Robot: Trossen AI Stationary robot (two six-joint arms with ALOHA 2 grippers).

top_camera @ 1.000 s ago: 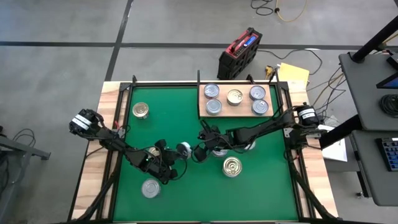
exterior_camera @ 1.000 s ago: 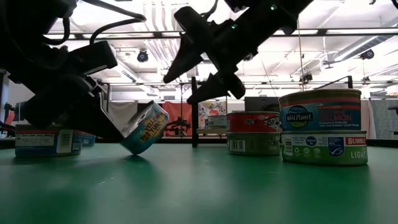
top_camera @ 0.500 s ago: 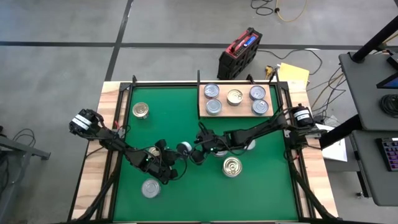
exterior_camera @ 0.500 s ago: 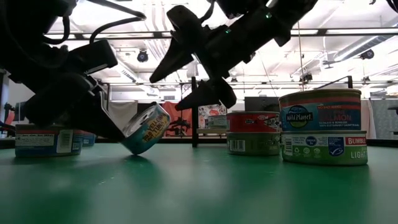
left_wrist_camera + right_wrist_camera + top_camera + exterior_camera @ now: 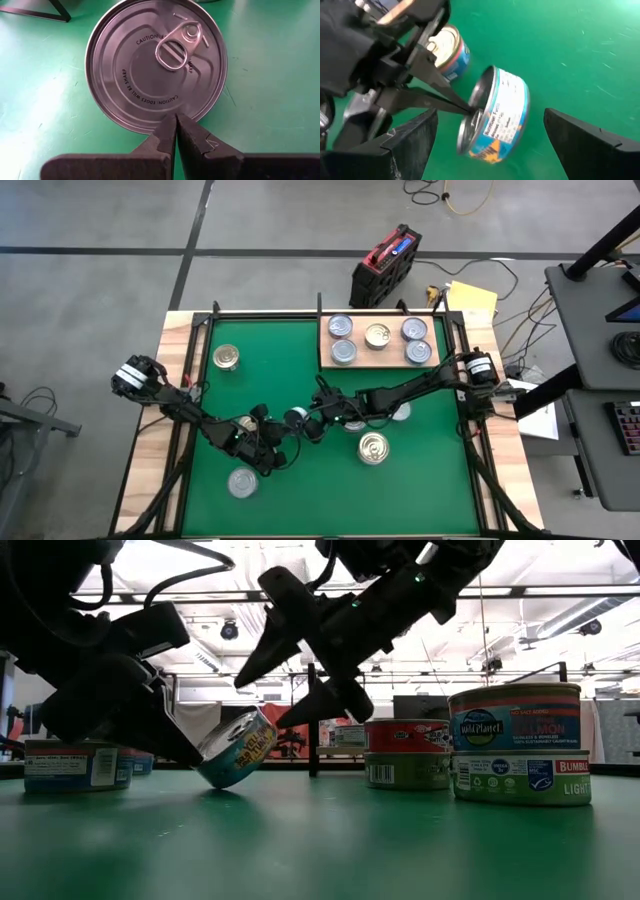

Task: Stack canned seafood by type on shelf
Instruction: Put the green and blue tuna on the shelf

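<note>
A tin of canned seafood (image 5: 235,747) with a silvery lid and blue side stands tilted on the green mat near the middle (image 5: 296,418). My left gripper (image 5: 175,119) is shut, with its tips at this tin's lid. My right gripper (image 5: 258,703) is open. It hovers just above the tin, one finger on either side, and touches nothing (image 5: 490,112). The shelf (image 5: 390,361), a pale wooden board at the far right, carries several tins resting flat. My left gripper touches the tilted tin's lid at its lowest rim (image 5: 172,114) with its shut fingertips (image 5: 468,109). The fingers slant down from the table's near left. The tin rests on its bottom edge (image 5: 222,783) on the mat, and its lid faces the gripper.
Loose tins lie at the mat's far left (image 5: 227,358), near left (image 5: 242,481) and near middle (image 5: 374,448). Two stacks of two (image 5: 515,745) (image 5: 405,752) stand under my right arm. A black bar frame (image 5: 318,305) borders the mat.
My right gripper has moved toward the table's left and down, closing in on the tilted tin from above. The tin has tipped a little, and my left gripper has kept still.
</note>
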